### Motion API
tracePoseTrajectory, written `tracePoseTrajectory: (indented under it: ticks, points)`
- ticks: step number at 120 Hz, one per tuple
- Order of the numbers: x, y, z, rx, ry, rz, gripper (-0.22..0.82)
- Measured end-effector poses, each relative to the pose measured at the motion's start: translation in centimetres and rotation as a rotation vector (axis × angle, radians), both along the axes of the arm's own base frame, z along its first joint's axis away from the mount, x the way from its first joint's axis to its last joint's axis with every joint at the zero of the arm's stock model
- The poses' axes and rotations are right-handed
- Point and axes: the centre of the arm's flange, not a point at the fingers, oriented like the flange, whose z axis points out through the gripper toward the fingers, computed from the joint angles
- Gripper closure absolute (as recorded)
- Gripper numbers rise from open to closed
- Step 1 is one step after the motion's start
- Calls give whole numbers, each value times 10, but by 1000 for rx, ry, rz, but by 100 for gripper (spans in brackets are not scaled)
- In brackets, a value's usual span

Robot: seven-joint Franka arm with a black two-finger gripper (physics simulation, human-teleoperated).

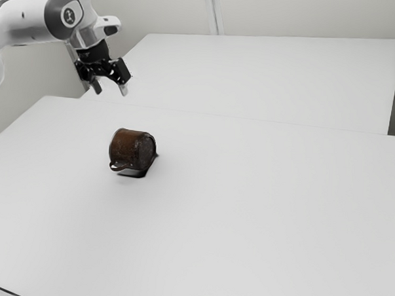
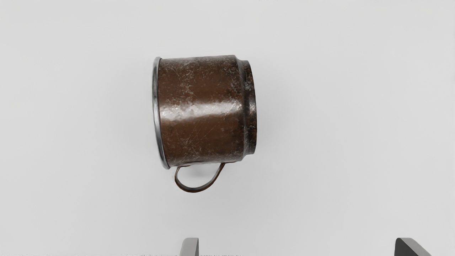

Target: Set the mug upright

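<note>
The gripper [image 1: 112, 90] hangs in the air above the table, toward the exterior view's upper left, its two fingers spread with nothing between them. Below it a brown, worn metal mug [image 1: 132, 150] lies on its side; its base faces the exterior view's right and its handle [image 1: 120, 166] points toward the camera. In the wrist view the mug [image 2: 202, 110] has its silver rim [image 2: 156, 113] at one end and the dark base at the other, the handle [image 2: 193, 190] on the side nearest the gripper [image 2: 296, 247]. Fingers and mug are apart.
The mug rests on a wide white table [image 1: 247, 222]. Behind it stands a second white surface [image 1: 272, 79], with pale walls around. A dark cable or edge [image 1: 1, 288] crosses the exterior view's lower left corner.
</note>
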Motion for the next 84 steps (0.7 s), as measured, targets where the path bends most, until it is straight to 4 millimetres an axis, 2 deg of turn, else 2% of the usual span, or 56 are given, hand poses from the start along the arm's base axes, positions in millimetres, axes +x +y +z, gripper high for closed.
tracePoseTrajectory:
  ticks: [12,17,30,41,49,55,67,84]
  points:
    - [-12,61,-3,-137,-12,93,0]
    - [-17,88,-13,-201,-7,129,0]
    - [-19,161,-62,-400,10,207,0]
    - [-15,200,-102,-555,-1,223,0]
    - [-15,215,-129,-663,-13,219,0]
    - [-12,218,-149,-738,-20,209,0]
    - [-4,213,-194,-871,-21,185,0]
    - [5,202,-232,-983,-41,145,0]
